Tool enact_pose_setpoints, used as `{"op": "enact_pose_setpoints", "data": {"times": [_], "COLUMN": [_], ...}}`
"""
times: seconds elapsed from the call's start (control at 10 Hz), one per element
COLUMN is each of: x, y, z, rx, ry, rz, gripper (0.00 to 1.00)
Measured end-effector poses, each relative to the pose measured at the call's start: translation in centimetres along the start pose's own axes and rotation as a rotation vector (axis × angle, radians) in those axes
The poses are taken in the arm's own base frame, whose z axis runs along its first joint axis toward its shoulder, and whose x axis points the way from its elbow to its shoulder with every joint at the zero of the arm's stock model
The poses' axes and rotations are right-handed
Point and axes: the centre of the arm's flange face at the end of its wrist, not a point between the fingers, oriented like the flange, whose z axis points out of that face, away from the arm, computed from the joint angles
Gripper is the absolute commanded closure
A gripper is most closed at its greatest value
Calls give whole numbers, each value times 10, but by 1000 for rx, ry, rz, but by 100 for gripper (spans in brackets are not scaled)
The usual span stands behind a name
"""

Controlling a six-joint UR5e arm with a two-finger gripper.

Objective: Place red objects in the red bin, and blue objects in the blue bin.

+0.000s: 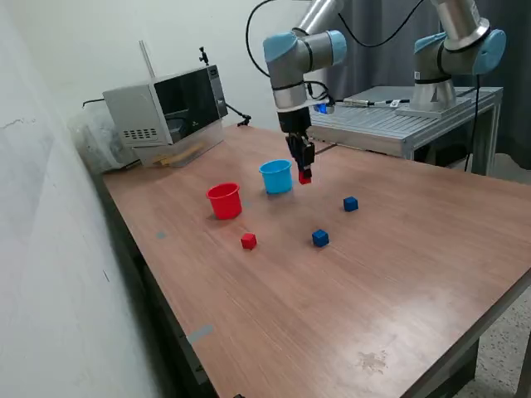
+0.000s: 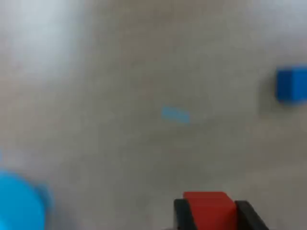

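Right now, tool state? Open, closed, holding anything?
Tool: closed on a tiny bright red cube, held off the wooden table beside the light blue plastic cup.

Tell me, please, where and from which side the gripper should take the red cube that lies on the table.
Grip the loose red cube across two opposite flat side faces, coming straight down from above. It lies flat on the table with open space all around, the red cup well apart. First the gripper must free itself: it already holds the other red cube.
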Motion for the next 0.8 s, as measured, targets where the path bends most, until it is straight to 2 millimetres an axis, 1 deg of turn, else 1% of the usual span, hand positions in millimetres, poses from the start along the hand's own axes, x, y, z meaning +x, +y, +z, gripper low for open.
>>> {"op": "enact_pose_setpoints", "data": {"times": [0.1,0.3,0.4,0.5,0.6,0.7,0.8], "x": [2,5,4,-2,-12,-26,-43], "y": [10,31,44,60,78,98,117], "z": [-23,-61,-80,-96,-106,-108,-104], "rx": [-17,-42,-70,-105,-137,-158,-170], "ry": [3,9,14,19,20,20,19], "rz": [-1,-7,-3,6,18,36,57], "gripper": [100,100,100,100,100,100,100]}}
